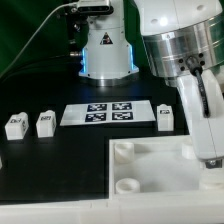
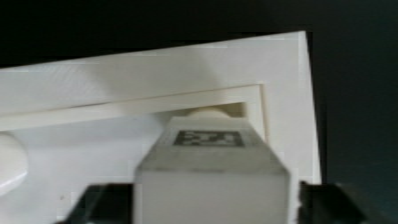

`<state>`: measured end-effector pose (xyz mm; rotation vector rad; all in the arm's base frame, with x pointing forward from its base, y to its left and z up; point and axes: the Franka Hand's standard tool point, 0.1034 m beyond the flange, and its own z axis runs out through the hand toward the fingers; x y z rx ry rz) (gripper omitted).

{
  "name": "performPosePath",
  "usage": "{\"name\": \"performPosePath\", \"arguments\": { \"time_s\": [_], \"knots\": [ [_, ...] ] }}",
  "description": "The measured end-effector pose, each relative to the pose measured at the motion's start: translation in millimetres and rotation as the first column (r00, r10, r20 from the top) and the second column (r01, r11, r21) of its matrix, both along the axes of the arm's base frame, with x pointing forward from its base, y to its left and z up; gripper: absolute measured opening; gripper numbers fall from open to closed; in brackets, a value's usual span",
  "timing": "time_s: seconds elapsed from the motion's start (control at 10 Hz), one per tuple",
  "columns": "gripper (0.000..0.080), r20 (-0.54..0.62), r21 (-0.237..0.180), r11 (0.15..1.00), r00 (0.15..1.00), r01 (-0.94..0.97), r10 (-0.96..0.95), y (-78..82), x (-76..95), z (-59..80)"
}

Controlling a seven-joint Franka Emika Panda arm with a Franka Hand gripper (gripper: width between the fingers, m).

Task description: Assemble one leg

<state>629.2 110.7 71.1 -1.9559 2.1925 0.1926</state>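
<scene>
In the wrist view a white leg (image 2: 210, 165) with a black-and-white tag on its end sits between my dark fingers (image 2: 93, 205), and the jaws are closed on its sides. The gripper (image 2: 210, 208) holds it over the large white tabletop panel (image 2: 160, 75), near a raised inner edge at a corner. In the exterior view the gripper (image 1: 208, 152) is low at the panel's (image 1: 160, 172) right edge, and the held leg's lower part shows below it. Three other legs stand on the table, at the exterior view's left (image 1: 14, 125), beside it (image 1: 44, 123), and right of the marker board (image 1: 165, 117).
The marker board (image 1: 107, 113) lies flat behind the panel. Round corner sockets (image 1: 128, 185) show on the panel's left side. The robot base (image 1: 105, 50) with a blue light and cables stands at the back.
</scene>
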Motion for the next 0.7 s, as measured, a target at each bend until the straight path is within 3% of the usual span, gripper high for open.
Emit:
{"name": "performPosePath", "arguments": {
  "time_s": [0.1, 0.2, 0.3, 0.4, 0.7],
  "knots": [
    [0.0497, 0.008, -0.006, 0.999, 0.999, -0.052, 0.052, 1.3, -0.1, 0.5],
    [0.0623, 0.016, -0.023, 0.988, 0.988, -0.155, 0.155, 5.5, -0.1, 2.2],
    [0.0642, 0.034, -0.049, 0.959, 0.96, -0.278, 0.279, 9.0, -1.0, 2.1],
    [0.0648, 0.055, -0.101, 0.881, 0.881, -0.463, 0.47, 14.8, -2.6, 1.4],
    [0.0649, 0.084, -0.159, 0.642, 0.638, -0.75, 0.765, 11.5, -2.7, 0.1]
  ]
}}
